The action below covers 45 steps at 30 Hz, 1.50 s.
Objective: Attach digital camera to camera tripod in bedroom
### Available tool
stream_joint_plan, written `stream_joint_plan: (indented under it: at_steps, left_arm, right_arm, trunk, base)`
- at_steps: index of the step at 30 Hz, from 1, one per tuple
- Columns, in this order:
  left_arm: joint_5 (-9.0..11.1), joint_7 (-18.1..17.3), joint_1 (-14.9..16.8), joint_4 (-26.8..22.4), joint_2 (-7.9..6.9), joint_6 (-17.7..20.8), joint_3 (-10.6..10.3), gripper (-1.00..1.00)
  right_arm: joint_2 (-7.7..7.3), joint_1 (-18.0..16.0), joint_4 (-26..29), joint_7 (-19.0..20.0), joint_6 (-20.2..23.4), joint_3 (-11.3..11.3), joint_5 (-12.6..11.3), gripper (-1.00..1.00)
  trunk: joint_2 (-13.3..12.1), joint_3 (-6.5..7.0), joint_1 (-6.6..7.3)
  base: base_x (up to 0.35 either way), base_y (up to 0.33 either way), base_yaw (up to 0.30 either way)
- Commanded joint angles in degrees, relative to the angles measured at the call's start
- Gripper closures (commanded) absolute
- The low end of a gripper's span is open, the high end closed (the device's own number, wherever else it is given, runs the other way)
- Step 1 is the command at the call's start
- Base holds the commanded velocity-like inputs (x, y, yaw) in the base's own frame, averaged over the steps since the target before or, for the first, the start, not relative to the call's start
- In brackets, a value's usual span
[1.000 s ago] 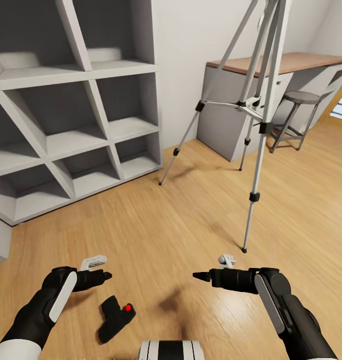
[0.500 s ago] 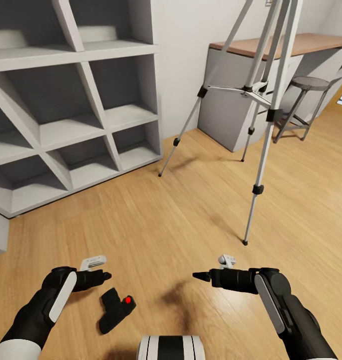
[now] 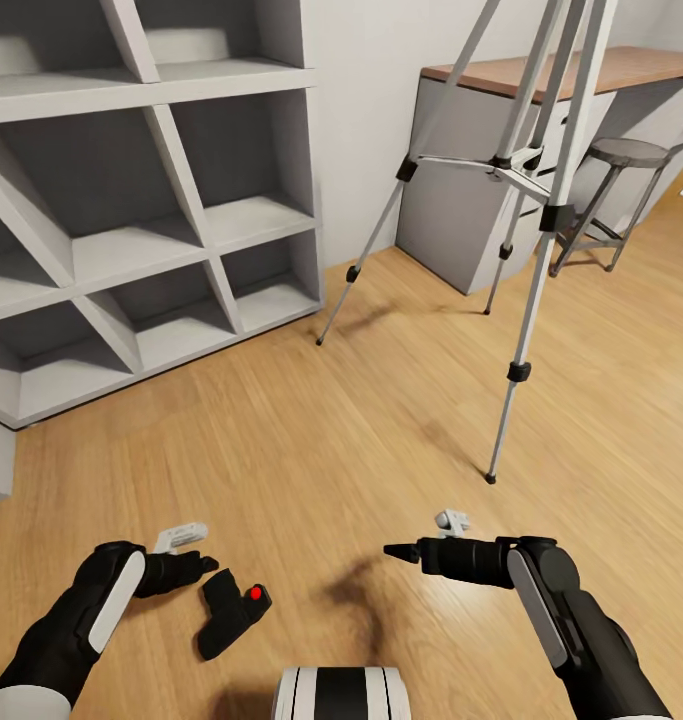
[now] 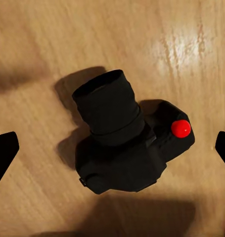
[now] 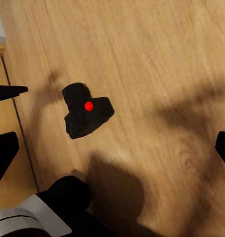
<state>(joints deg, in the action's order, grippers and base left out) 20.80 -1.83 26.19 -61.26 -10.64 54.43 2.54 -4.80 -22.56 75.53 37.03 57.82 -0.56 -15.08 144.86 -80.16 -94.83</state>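
On wood floor (image 3: pixel 381 400) — digital camera (image 4: pixel 127 143) | unlabelled, red dot | left gripper (image 4: pixel 112 148) spread above

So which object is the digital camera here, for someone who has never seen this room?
Start at the white cube shelving and come down the wood floor toward the robot. The digital camera lies there beside the left gripper: small, black, with a bright red dot, unlike the tall silver-legged camera tripod.

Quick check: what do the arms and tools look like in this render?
Both arms are matte black with a long white panel along each forearm and white sleeves near the trunk. The left tool and right tool have tapered black fingers, each topped by a small white camera-like block.
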Motion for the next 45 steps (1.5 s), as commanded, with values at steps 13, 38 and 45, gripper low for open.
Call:
stream_joint_plan:
  at_steps: [13, 38, 45]
  left_arm:
    - [-0.02, 1.69, 0.0, -4.23, 0.76, 3.09, 0.16, -1.0]
    - [0.02, 1.83, 0.0, -23.22, 0.85, 5.57, 0.26, -1.0]
    - [0.05, 1.83, 0.0, -23.97, 0.72, 5.57, 3.92, -1.0]
  right_arm:
    - [-0.42, -0.03, 0.86, 0.09, 0.28, -0.14, 0.04, -1.0]
    - [-0.38, -0.03, 0.76, -0.11, 0.25, -0.1, 0.1, -1.0]
    - [-0.55, -0.03, 0.79, -0.03, 0.26, -0.06, 0.05, -1.0]
  trunk:
    - [0.02, -0.04, 0.01]
    - [0.14, -2.03, -0.22]
    - [0.23, -3.58, -0.4]
  base:
    - [0.0, 0.0, 0.0]
    - [0.0, 0.0, 0.0]
    - [0.0, 0.0, 0.0]
